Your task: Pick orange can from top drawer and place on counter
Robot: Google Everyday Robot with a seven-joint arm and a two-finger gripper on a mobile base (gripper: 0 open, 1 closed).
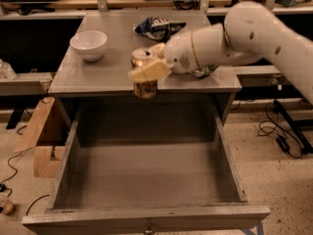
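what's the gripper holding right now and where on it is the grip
The gripper holds the orange can, shut across its upper side just below the silver top, at the counter's front edge above the open top drawer.

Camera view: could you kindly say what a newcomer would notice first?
The white arm reaches in from the picture's right, its gripper holding the orange can above the front edge of the counter. Below, the top drawer stands wide open; a white bowl sits on the counter's left.
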